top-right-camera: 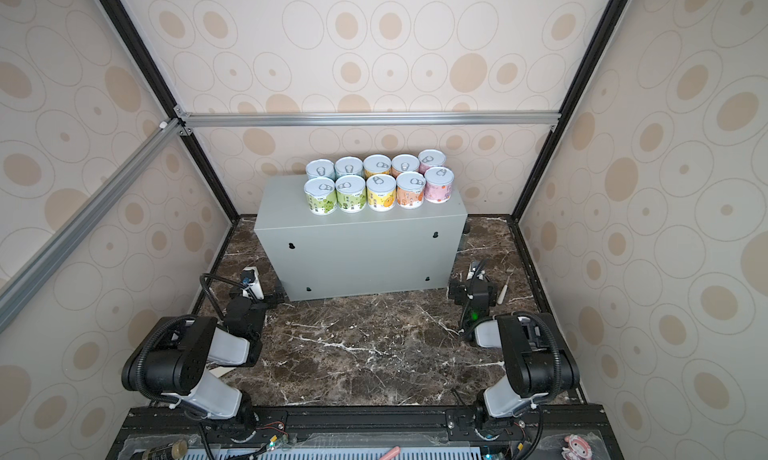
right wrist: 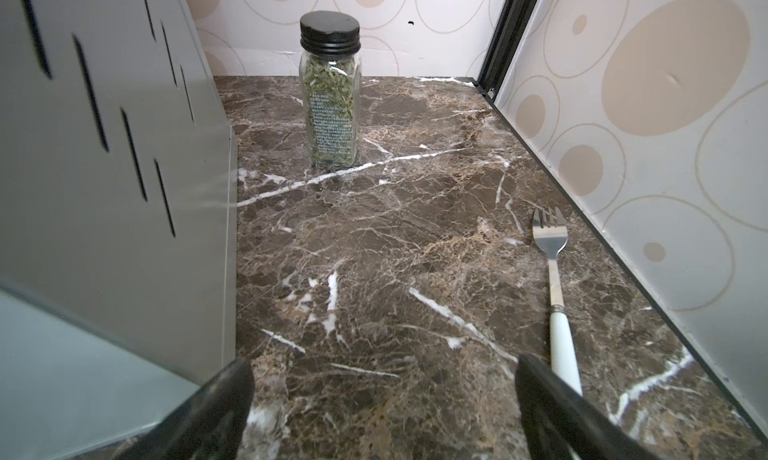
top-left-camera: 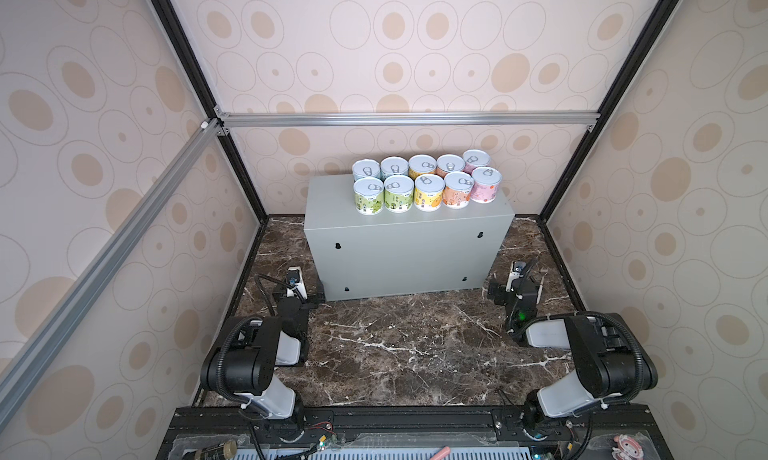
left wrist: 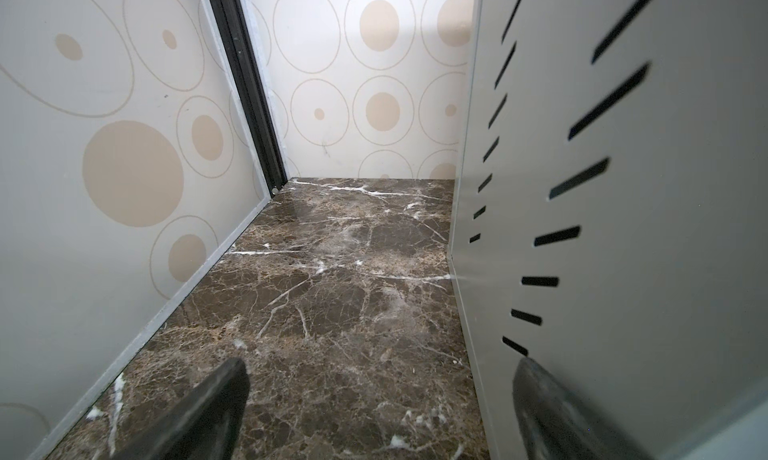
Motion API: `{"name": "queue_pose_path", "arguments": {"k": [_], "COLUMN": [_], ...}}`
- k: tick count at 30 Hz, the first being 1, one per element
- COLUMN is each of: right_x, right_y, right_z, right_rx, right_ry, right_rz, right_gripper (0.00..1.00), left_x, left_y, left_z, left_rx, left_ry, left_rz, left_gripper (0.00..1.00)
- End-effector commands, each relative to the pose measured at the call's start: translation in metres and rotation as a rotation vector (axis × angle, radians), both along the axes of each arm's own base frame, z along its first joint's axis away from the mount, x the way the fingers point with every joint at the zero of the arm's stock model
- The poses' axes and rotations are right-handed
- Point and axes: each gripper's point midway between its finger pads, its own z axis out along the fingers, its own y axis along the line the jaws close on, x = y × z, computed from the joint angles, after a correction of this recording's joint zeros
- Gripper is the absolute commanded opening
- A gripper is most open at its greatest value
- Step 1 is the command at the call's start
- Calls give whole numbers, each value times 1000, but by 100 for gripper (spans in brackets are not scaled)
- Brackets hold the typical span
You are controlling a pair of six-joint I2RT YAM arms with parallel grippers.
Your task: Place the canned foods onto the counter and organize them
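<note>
Since all ten canned foods point(top-left-camera: 429, 192) stand upright on the surface point(top-left-camera: 328, 200), the pale grey box, you appear to be at the end of the job. They sit in two touching rows of five toward its right edge, paired by label colour from green and teal through yellow and orange to pink. The left end is bare. Your left gripper point(left wrist: 374, 420) and right gripper point(right wrist: 382, 416) rest low beside the box's front corners, jaws apart and empty, likely parked clear of the rows. The herb jar point(right wrist: 330, 92) and fork point(right wrist: 555, 279) sit on the marble base point(right wrist: 415, 250), not part of the sorting.
</note>
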Motion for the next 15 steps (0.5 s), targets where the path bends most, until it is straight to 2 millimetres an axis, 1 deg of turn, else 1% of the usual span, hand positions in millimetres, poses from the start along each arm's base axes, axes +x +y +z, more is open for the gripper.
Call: {"name": "queue_pose_path", "arguments": {"k": [1,15], "right_x": [1,1], "right_y": [1,0], "right_z": [6,6], "right_rx": [4,3], "right_ry": [-16,-15], "right_rz": [3,0], "right_gripper": [100,100], "left_x": [4,4], "left_y": [-3,-4], "left_z": [8,8], "left_rx": [26,25], "left_ry": [-24,-22], "left_rz": [-13,-15], "left_gripper": [99,99]}}
